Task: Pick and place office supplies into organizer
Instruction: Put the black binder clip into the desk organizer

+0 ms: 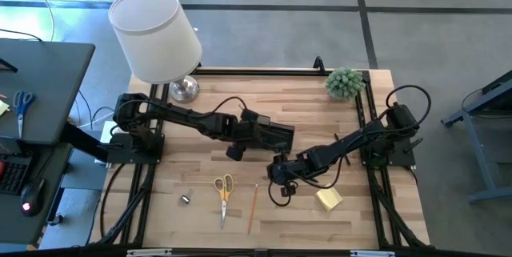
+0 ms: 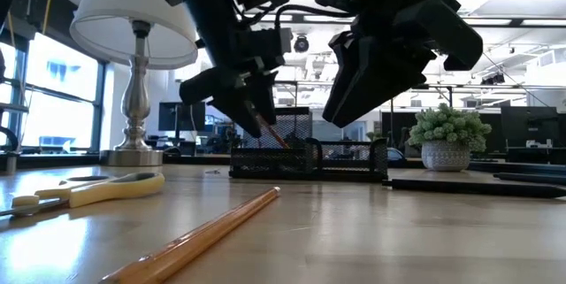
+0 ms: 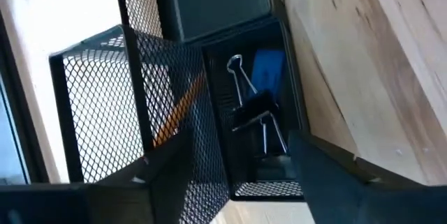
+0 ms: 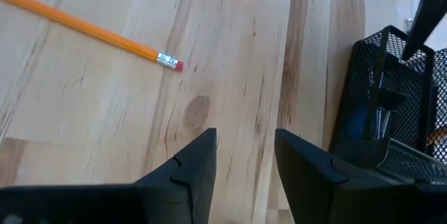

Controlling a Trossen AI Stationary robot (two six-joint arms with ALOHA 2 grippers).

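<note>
Mesh walls of the black organizer (image 3: 174, 105) are being looked into directly below the left tool (image 3: 230, 175), whose fingers are being held apart with nothing between them. An orange pencil (image 3: 178, 109) is being kept leaning inside the tall compartment just ahead of that tool, while a black binder clip (image 3: 253, 109) and a small blue piece (image 3: 267, 70) are being held in the shallower compartment beside it. The right tool (image 4: 244, 158) is being held low over bare wood of the surface (image 4: 230, 56), just beside the organizer's end, its fingers parted and empty. A second pencil (image 4: 91, 28) is being left flat on the surface ahead of the right tool, eraser end nearest it. Yellow-handled scissors (image 1: 224, 193) and a small clip (image 1: 184, 199) are being left lying farther out to that pencil's other side, and a yellow sticky-note pad (image 1: 329, 199) is being left near the right tool's arm. A white-shaded lamp (image 1: 156, 37) and a small potted plant (image 1: 344, 82) are being kept at the far edge.
</note>
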